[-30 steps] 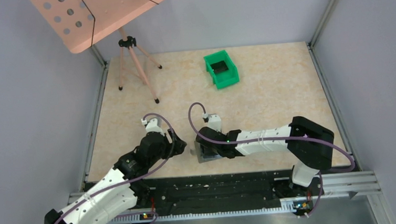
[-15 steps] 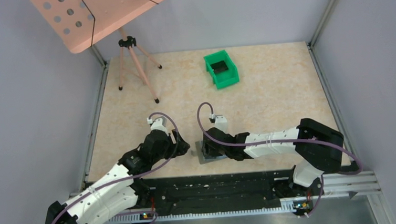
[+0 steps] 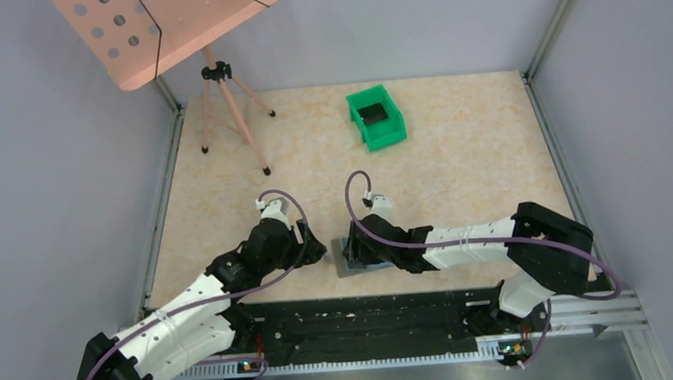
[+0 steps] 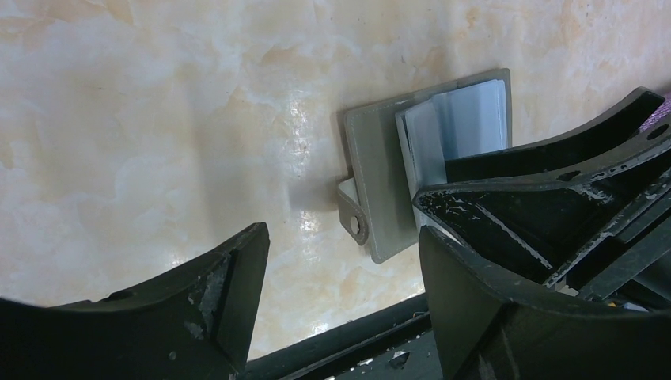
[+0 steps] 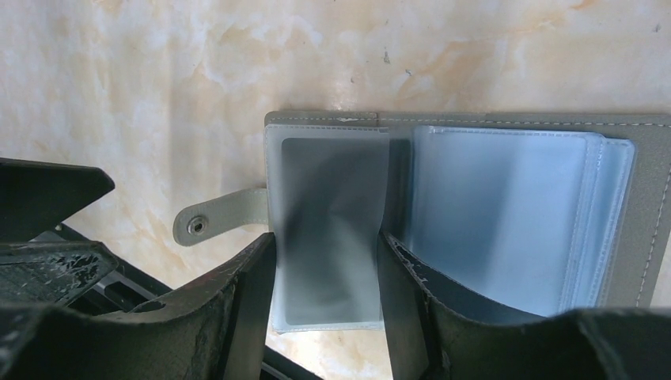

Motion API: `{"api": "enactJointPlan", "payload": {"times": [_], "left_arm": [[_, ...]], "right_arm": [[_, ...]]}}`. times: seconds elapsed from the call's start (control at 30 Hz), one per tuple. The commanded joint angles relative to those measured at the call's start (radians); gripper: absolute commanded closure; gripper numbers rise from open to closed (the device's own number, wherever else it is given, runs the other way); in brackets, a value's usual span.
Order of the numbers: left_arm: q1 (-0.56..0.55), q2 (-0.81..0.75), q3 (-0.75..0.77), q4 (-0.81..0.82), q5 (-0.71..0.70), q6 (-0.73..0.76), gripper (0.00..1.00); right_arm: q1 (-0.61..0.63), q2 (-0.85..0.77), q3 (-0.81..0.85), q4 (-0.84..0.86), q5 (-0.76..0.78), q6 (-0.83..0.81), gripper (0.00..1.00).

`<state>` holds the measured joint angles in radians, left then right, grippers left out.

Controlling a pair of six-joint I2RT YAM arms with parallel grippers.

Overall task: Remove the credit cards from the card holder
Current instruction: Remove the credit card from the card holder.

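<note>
Top external view is showing the marble-patterned table (image 3: 455,146) filling the middle of the frame, with a pink perforated music stand (image 3: 169,27) standing on its tripod in the upper left. The left arm (image 3: 181,317) is reaching up from the lower left corner and the right arm (image 3: 471,239) is stretching leftward from the lower right, the two heads nearly meeting at lower centre. A green bin (image 3: 385,136) is sitting well apart from them, above centre, with something dark inside. The card holder (image 3: 349,262) is lying opened flat on the table at lower centre, close to the near edge, partly under the right arm's head. In the left wrist view the left gripper (image 4: 339,237) is hanging with its pincer spread wide and nothing in it, the card holder lying just beyond the fingertips at centre right. In the right wrist view the right gripper (image 5: 326,245) is standing half apart astride a frosted inner panel (image 5: 328,190), each finger lying against one edge; whether it is pinching the panel I cannot tell. Light blue sleeves (image 5: 498,214) are lying to the right of that panel, and a small grey snap strap (image 5: 217,222) is sticking out at the left.
</note>
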<state>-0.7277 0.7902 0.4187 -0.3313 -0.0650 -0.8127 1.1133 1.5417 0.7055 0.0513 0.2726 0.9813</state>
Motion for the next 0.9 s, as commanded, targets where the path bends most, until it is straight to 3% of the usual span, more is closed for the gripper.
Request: {"api": "enactJointPlan", "payload": {"times": [0.0, 0.13, 0.27, 0.47, 0.87], "left_arm": [[0.002, 0.01, 0.032, 0.053, 0.014, 0.003, 0.25], [0.002, 0.017, 0.034, 0.062, 0.021, -0.002, 0.26], [0.002, 0.022, 0.039, 0.062, 0.031, -0.007, 0.27], [0.002, 0.028, 0.049, 0.067, 0.042, -0.013, 0.28], [0.002, 0.034, 0.067, 0.067, 0.048, -0.013, 0.3]], "right_arm": [[-0.015, -0.045, -0.011, 0.061, -0.015, 0.017, 0.52], [-0.017, -0.057, -0.025, 0.078, -0.023, 0.023, 0.54], [-0.018, -0.067, -0.032, 0.083, -0.026, 0.026, 0.48], [-0.02, -0.083, -0.047, 0.092, -0.022, 0.026, 0.58], [-0.022, -0.12, -0.057, 0.072, 0.005, 0.028, 0.57]]}}
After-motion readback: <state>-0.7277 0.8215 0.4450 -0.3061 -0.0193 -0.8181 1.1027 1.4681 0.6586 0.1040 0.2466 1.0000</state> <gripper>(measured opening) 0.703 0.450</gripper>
